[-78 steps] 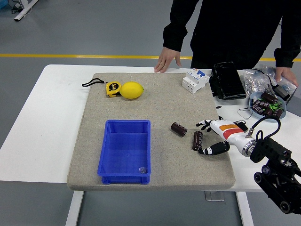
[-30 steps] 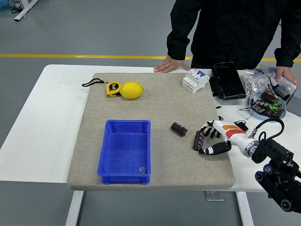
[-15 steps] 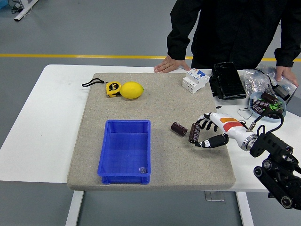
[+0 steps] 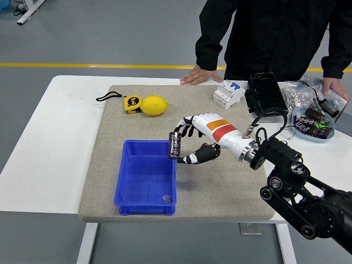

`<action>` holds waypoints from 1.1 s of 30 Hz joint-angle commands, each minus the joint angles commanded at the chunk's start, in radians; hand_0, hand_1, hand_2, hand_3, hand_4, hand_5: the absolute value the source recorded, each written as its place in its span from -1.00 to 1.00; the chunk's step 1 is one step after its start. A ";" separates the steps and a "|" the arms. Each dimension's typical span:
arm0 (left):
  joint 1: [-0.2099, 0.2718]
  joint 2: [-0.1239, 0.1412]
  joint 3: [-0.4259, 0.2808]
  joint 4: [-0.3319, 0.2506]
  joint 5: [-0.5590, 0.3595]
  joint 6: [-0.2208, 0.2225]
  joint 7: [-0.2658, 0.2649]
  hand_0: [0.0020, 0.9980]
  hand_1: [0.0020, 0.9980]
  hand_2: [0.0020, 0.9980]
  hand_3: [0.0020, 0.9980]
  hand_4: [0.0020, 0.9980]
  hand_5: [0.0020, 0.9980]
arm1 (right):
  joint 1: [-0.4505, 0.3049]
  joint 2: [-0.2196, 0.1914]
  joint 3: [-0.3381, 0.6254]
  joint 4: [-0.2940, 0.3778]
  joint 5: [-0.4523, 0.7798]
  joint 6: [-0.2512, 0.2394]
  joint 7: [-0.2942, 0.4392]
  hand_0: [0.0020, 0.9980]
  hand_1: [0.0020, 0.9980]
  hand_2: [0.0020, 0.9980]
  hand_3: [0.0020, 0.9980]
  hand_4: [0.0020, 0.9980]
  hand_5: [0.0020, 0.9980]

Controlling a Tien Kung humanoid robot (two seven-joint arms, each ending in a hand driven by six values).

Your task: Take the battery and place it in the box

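Observation:
A dark cylindrical battery (image 4: 175, 145) stands upright in the air, held by my right hand (image 4: 181, 144), whose fingers and thumb are shut on it. It hangs just over the right rim of the blue box (image 4: 144, 145), which sits on the grey mat (image 4: 137, 124) at the front left. A small object (image 4: 166, 198) lies in the box's near right corner. The second battery seen earlier on the mat is hidden behind my hand and forearm. My left arm is out of sight.
A lemon (image 4: 154, 105) and yellow tape measure (image 4: 132, 103) lie at the mat's far left. A white circuit breaker (image 4: 228, 92), black case (image 4: 265, 94) and bowl of batteries (image 4: 313, 124) are at the right. A person's hand (image 4: 201, 76) rests on the far edge.
My right hand closed on the battery, lifted it off the mat and carried it left to the box's right rim. The person's hands have stayed put.

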 joint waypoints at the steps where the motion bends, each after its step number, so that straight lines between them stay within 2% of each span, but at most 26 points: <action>1: 0.000 0.000 0.000 0.000 0.000 0.000 0.000 0.45 0.37 0.36 0.18 0.27 0.09 | 0.006 0.008 -0.014 0.006 0.002 0.001 0.000 -0.35 -0.12 0.02 0.02 0.96 -0.32; 5: 0.000 0.001 0.000 0.000 0.004 0.001 0.002 0.45 0.37 0.36 0.18 0.27 0.09 | 0.033 0.047 -0.083 0.012 0.015 0.003 0.002 -0.35 -0.12 0.02 0.02 0.96 -0.32; 6: -0.001 0.002 0.002 0.000 0.003 0.000 0.002 0.45 0.37 0.36 0.18 0.27 0.09 | 0.039 0.057 -0.098 0.005 0.010 0.007 0.000 -0.32 -0.06 0.08 0.37 1.00 -0.29; 11: 0.000 0.005 0.004 0.000 0.004 0.001 0.003 0.45 0.37 0.36 0.18 0.27 0.09 | 0.054 0.081 -0.128 -0.026 0.010 0.012 -0.004 -0.32 -0.06 0.08 0.37 1.00 -0.29; 12: 0.000 0.005 0.004 0.000 0.005 0.001 0.004 0.45 0.37 0.36 0.18 0.27 0.09 | 0.056 0.084 -0.130 -0.031 0.010 0.010 -0.004 -0.23 0.09 0.40 0.84 1.00 -0.27; 17: 0.001 0.007 0.005 0.000 0.007 0.001 0.005 0.45 0.37 0.36 0.18 0.27 0.09 | 0.060 0.092 -0.120 -0.061 0.009 -0.009 -0.005 -0.23 0.09 0.40 0.84 1.00 -0.27; 18: 0.000 0.008 0.005 0.000 0.008 0.001 0.005 0.45 0.37 0.36 0.17 0.27 0.10 | 0.060 0.093 -0.112 -0.067 0.007 -0.016 -0.005 -0.13 0.21 0.66 0.95 1.00 -0.28; 23: -0.002 0.007 0.008 0.000 0.002 0.002 0.003 0.45 0.37 0.36 0.17 0.27 0.10 | 0.061 0.090 -0.060 -0.082 0.004 -0.032 -0.004 -0.13 0.21 0.66 0.95 1.00 -0.28; 27: -0.005 0.007 0.008 0.000 -0.001 0.003 0.003 0.45 0.37 0.35 0.17 0.27 0.10 | 0.085 0.060 -0.013 -0.097 -0.023 -0.027 0.004 -0.11 0.22 0.67 0.93 1.00 -0.29; 28: -0.005 0.007 0.009 0.000 -0.003 0.003 0.002 0.45 0.37 0.35 0.17 0.27 0.10 | 0.106 0.038 -0.016 -0.116 -0.051 -0.027 0.009 -0.11 0.22 0.67 0.93 1.00 -0.29; 29: -0.006 0.008 0.008 0.000 -0.003 0.003 0.002 0.45 0.37 0.35 0.17 0.27 0.10 | 0.122 0.023 -0.025 -0.131 -0.079 -0.029 0.014 -0.11 0.22 0.67 0.93 1.00 -0.29; 30: -0.006 0.008 0.007 0.000 -0.003 0.003 0.003 0.45 0.37 0.35 0.18 0.27 0.10 | 0.131 0.014 -0.034 -0.143 -0.103 -0.030 0.017 -0.10 0.21 0.57 0.80 1.00 -0.28; 33: -0.008 0.009 0.010 0.000 -0.006 0.003 0.003 0.45 0.37 0.35 0.18 0.27 0.10 | 0.180 -0.026 -0.109 -0.205 -0.187 -0.038 0.025 -0.10 0.21 0.57 0.80 1.00 -0.28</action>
